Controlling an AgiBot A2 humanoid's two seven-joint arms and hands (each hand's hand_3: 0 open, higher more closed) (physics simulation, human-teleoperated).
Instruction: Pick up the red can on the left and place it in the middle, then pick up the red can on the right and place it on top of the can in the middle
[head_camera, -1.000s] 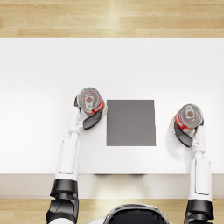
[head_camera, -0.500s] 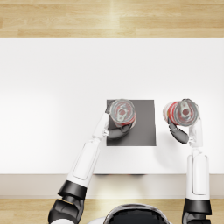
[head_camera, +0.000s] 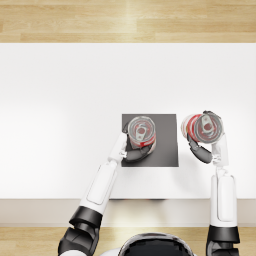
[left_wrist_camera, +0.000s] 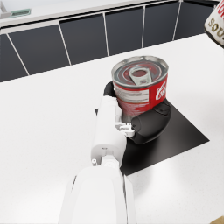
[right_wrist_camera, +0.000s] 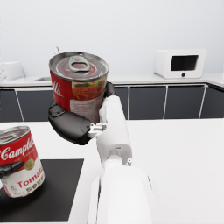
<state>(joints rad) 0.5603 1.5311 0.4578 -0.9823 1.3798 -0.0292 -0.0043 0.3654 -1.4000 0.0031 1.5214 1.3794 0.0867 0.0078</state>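
Observation:
One red soup can (head_camera: 141, 133) (left_wrist_camera: 140, 85) (right_wrist_camera: 18, 162) stands upright on the dark square mat (head_camera: 165, 145) (left_wrist_camera: 183, 138) (right_wrist_camera: 52, 188) in the middle of the white table. My left hand (head_camera: 134, 152) (left_wrist_camera: 146, 124) grips it around its side. The other red can (head_camera: 202, 127) (right_wrist_camera: 78, 85) is held upright in the air just right of the mat by my right hand (head_camera: 200, 150) (right_wrist_camera: 72, 124), clearly higher than the first can. A corner of this lifted can (left_wrist_camera: 215, 24) shows in the left wrist view.
The white table (head_camera: 65, 100) stretches wide to the left and back. Its front edge (head_camera: 50, 200) runs close to my body. In the wrist views, dark cabinets (left_wrist_camera: 83, 43) and a counter with a microwave (right_wrist_camera: 180, 63) stand far behind.
My left hand has set its can down a little further onto the mat. My right hand has carried its can slightly left toward the mat, and it looks larger, so higher.

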